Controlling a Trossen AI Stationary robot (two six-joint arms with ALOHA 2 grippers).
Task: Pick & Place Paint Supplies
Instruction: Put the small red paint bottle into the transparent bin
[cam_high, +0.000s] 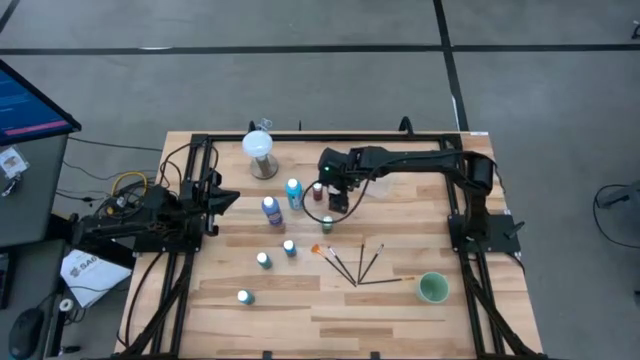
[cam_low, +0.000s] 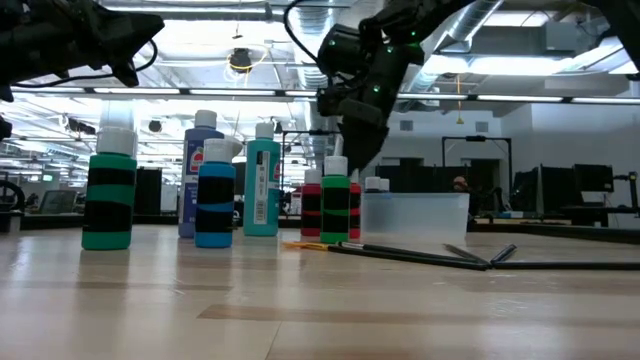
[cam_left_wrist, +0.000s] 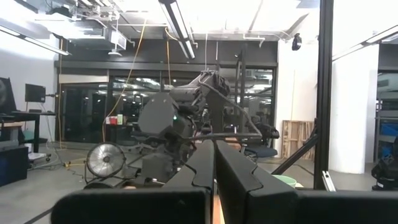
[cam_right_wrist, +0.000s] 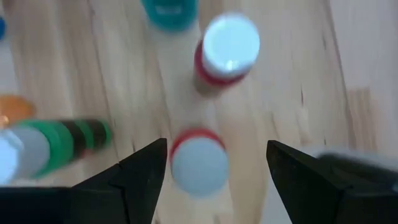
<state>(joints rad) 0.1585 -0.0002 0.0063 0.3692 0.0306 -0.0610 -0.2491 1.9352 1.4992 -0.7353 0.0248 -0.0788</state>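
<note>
A red paint bottle (cam_right_wrist: 199, 163) is straddled from above by the right hand (cam_high: 335, 197), fingers spread wide and empty, apparently lined up for a grasp, at the desk (cam_high: 330, 310) centre's twelve o'clock; the left hand (cam_high: 222, 200), pressed shut, is parked at nine.

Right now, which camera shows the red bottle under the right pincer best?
Right wrist view: the red bottle sits centred between the open right pincer fingers. High view shows a speck beneath the arm; low view shows it partly hidden; left wrist view shows none.
</note>
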